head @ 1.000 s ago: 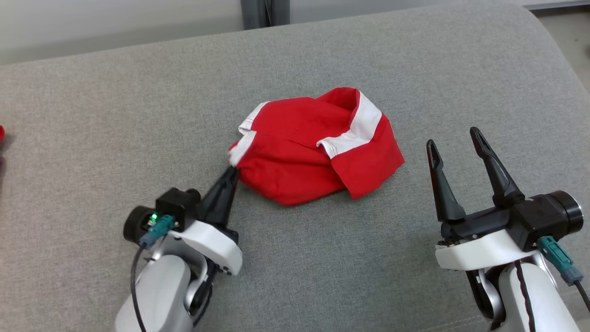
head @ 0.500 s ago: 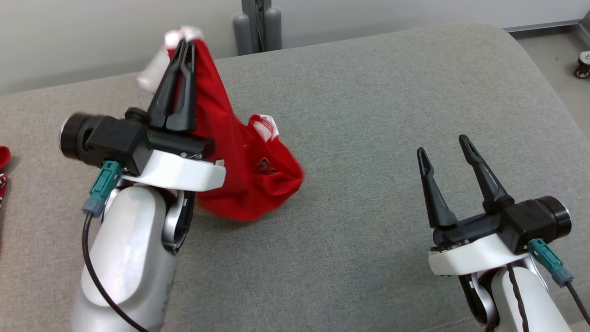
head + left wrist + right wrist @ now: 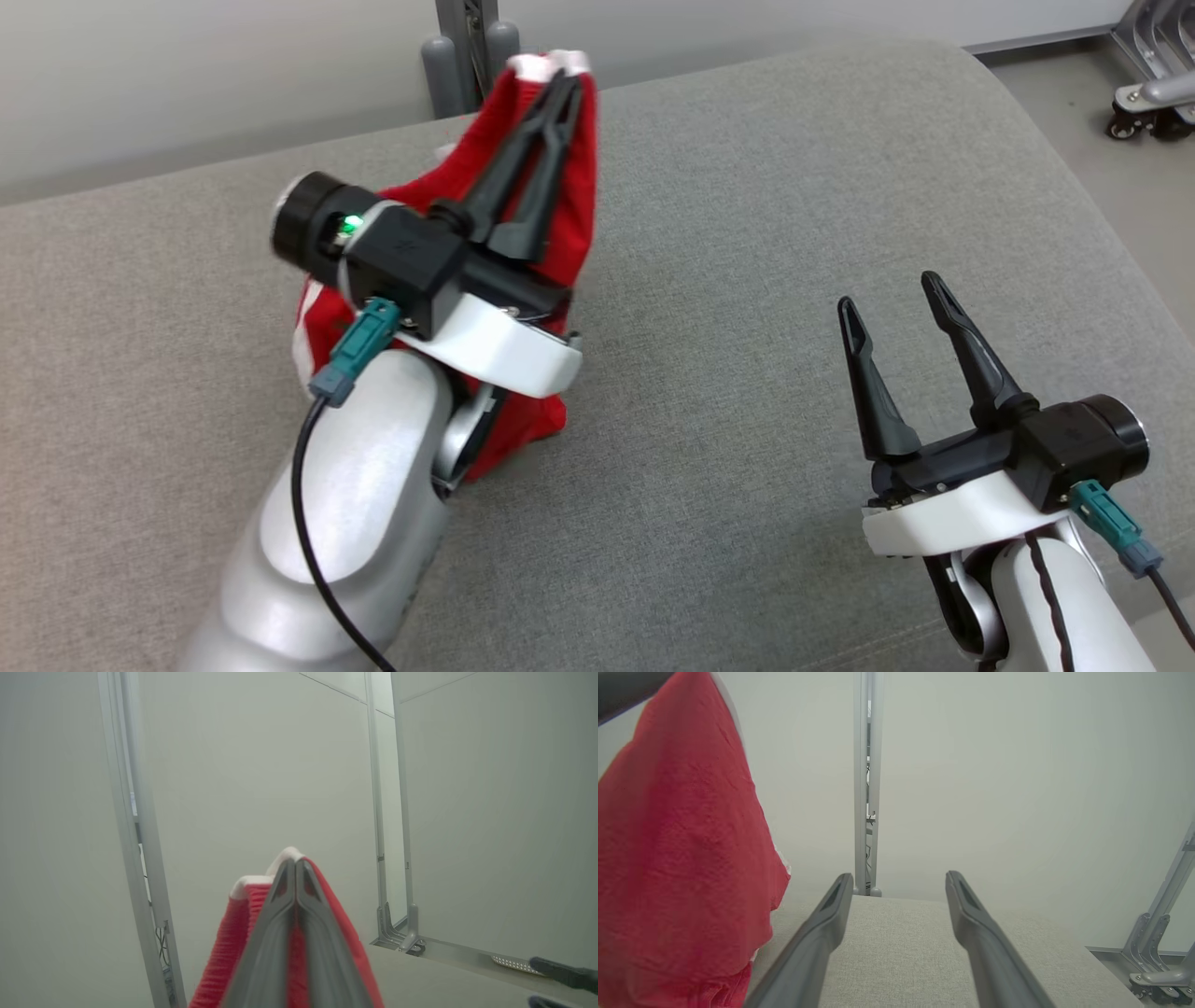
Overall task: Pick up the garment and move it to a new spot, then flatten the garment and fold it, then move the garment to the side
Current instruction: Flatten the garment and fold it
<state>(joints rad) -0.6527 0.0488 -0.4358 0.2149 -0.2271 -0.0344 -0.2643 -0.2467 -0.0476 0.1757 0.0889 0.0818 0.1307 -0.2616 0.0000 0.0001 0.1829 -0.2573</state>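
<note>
You are still in the first step. Your left claw (image 3: 565, 84) is clamped shut on the white-hemmed edge of the red cloth garment with white trim (image 3: 581, 205) and holds it up over the grey fabric-covered desk (image 3: 747, 233). The cloth hangs bunched below the fingertips, on the desk's left half. Your own forearm hides whether its lowest folds touch the weave.

Your right claw (image 3: 887, 291) stands wide apart with nothing between its fingers, well above the desk's right side and well apart from the garment.

So the pick-up looks done. Still to do are setting the garment down at a new spot, flattening it, folding it and moving it aside.

The desk is a tight, even grey weave with a rounded far right corner. Behind it is a plain pale wall (image 3: 187, 84) with a grey metal post (image 3: 467, 47). A wheeled metal frame foot (image 3: 1144, 98) stands on the floor at the far right.
</note>
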